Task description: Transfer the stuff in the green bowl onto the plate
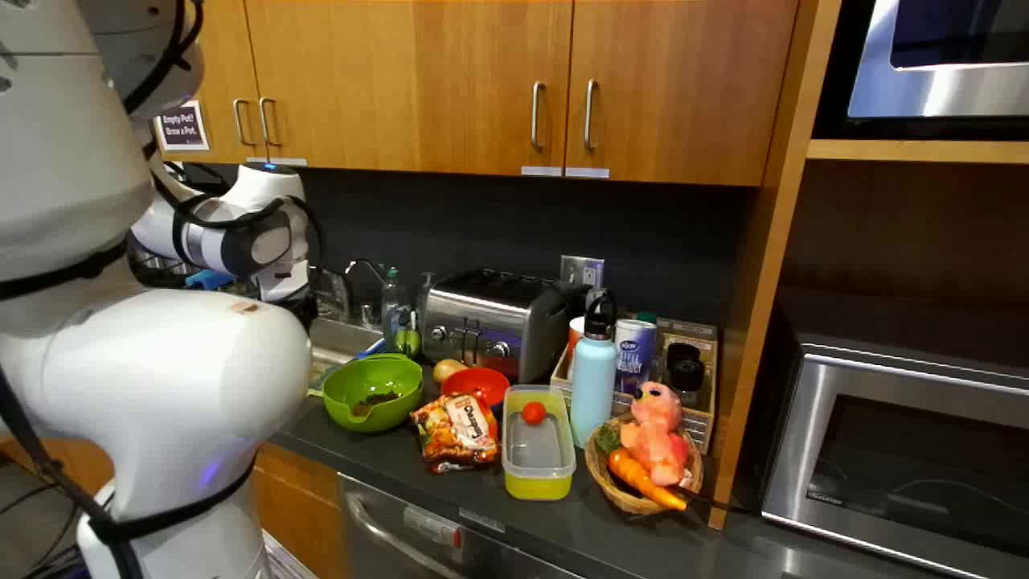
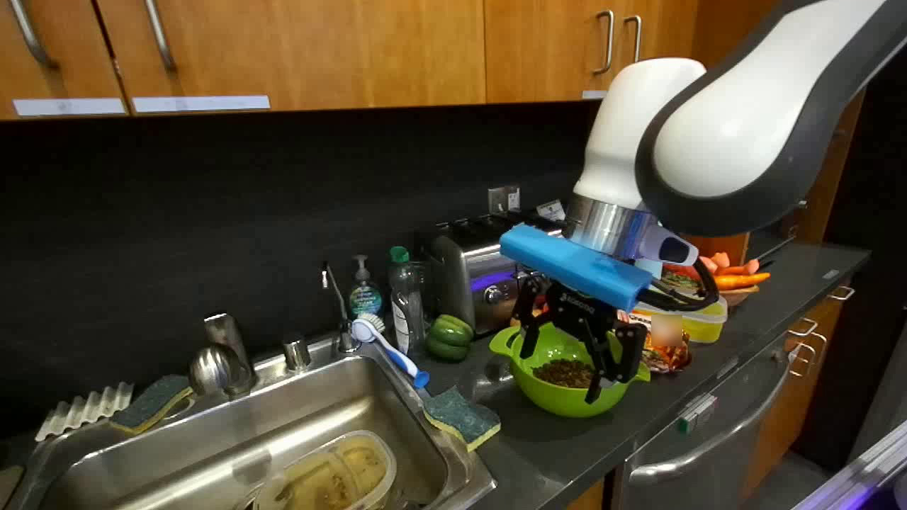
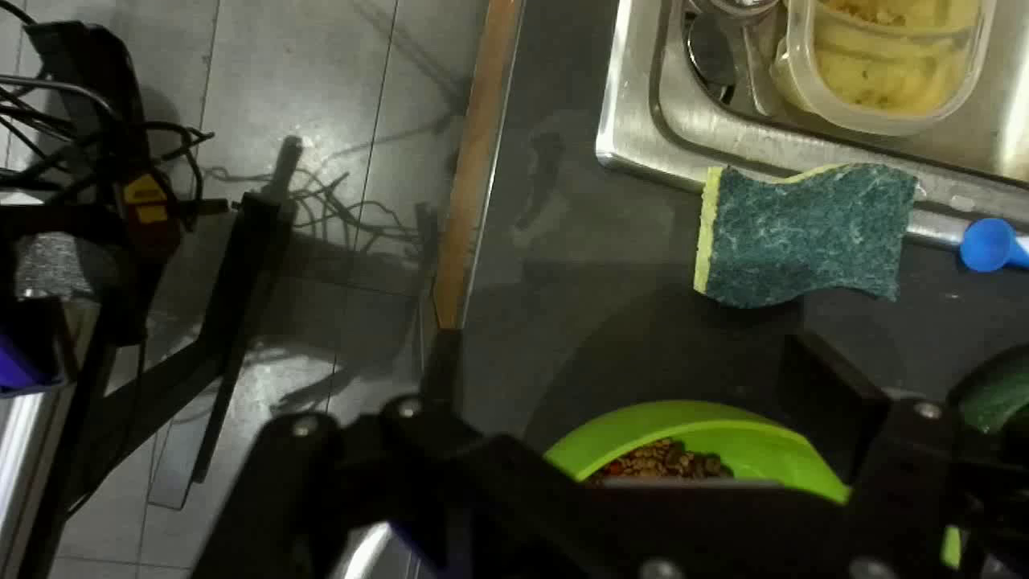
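The green bowl (image 2: 567,405) stands upright on the dark counter and holds small brown pieces (image 2: 560,370). The bowl (image 1: 362,420) and its contents also show in an exterior view. In the wrist view the bowl (image 3: 659,420) is partly hidden by the gripper's body. My gripper (image 2: 562,375) is open and empty, pointing down over the bowl with its fingers apart. In the wrist view the gripper's fingertips (image 3: 639,370) stand at either side of the bowl's visible part. I cannot tell whether they touch it. No plate shows in these frames.
A sponge (image 3: 804,233) lies between bowl and sink (image 2: 212,453). A green pepper (image 2: 449,338) and toaster (image 1: 490,318) stand behind. A snack bag (image 1: 458,430), red bowl (image 1: 482,378), lidless box (image 1: 537,482), blue bottle (image 1: 592,386) and basket (image 1: 619,494) line the counter.
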`<state>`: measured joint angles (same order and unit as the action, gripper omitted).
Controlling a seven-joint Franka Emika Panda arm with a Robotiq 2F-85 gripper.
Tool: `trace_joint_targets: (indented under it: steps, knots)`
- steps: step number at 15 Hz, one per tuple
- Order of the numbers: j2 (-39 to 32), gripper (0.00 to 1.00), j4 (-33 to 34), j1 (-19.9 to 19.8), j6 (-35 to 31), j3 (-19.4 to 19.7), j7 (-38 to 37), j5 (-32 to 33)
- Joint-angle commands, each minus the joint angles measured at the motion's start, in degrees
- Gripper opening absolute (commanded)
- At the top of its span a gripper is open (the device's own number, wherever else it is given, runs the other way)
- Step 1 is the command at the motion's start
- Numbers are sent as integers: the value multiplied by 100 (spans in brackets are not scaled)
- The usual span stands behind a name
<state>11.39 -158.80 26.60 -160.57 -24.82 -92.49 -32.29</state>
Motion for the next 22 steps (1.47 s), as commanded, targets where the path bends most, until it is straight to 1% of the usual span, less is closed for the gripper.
trace_joint_targets:
  steps: [1, 13, 18, 22]
  knots:
    - [3, 100, 4, 1, 9, 4, -17, 19]
    - [19, 100, -3, -4, 9, 7, -20, 22]
    - [215, 100, -47, -157, -22, 41, -150, 172]
    - [637, 100, -95, -412, -73, 171, -258, 284]
